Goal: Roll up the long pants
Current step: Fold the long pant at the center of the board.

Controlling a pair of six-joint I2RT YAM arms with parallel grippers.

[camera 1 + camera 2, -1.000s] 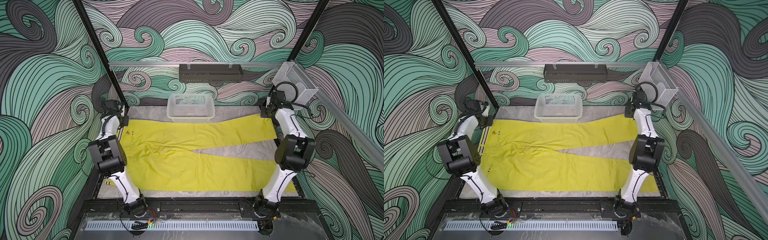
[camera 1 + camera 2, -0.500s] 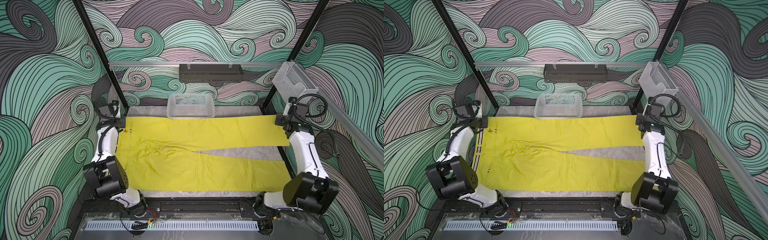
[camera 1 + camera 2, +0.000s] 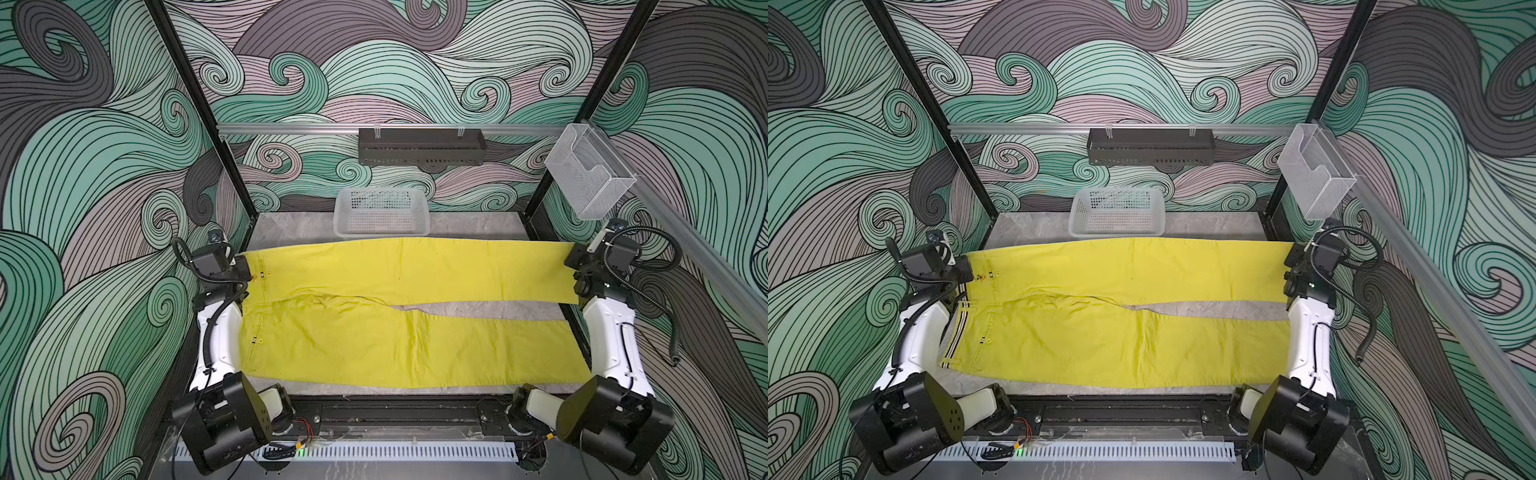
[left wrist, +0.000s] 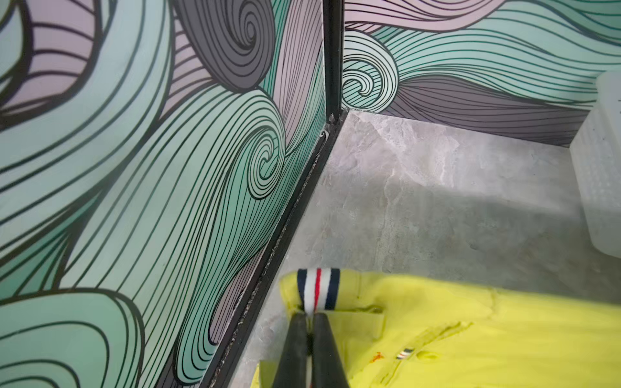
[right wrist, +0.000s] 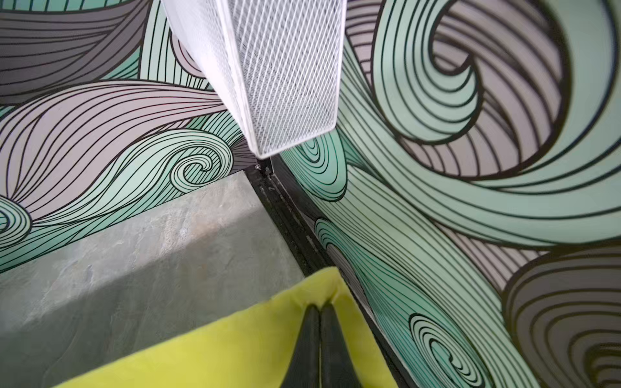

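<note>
Lying lengthwise across the grey table (image 3: 478, 222), the long pants (image 3: 374, 345) show in both top views with the waistband at the left and the two leg ends at the right. A thin wedge of bare table opens between the legs toward the right. The left gripper (image 3: 246, 275) sits at the far corner of the waistband and the right gripper (image 3: 572, 261) at the far leg's hem, so the far edge runs straight between them. The white basket (image 3: 381, 212) stands just beyond that edge, at the far middle. In a top view the dark waistband stripes (image 3: 957, 332) run along the left end of the long pants (image 3: 1100, 345), with the left gripper (image 3: 968, 272) and right gripper (image 3: 1291, 259) at the same corners.

The left wrist view shows the left gripper (image 4: 311, 315) with its jaws pressed together, pinching the long pants (image 4: 470, 336) right under a navy, white and red striped loop (image 4: 317, 289).

The right wrist view shows the right gripper (image 5: 321, 307) likewise closed, pinching the hem of the long pants (image 5: 218, 352), which puckers at the tips. A white mesh holder (image 5: 285, 74) hangs over the far right corner.
</note>
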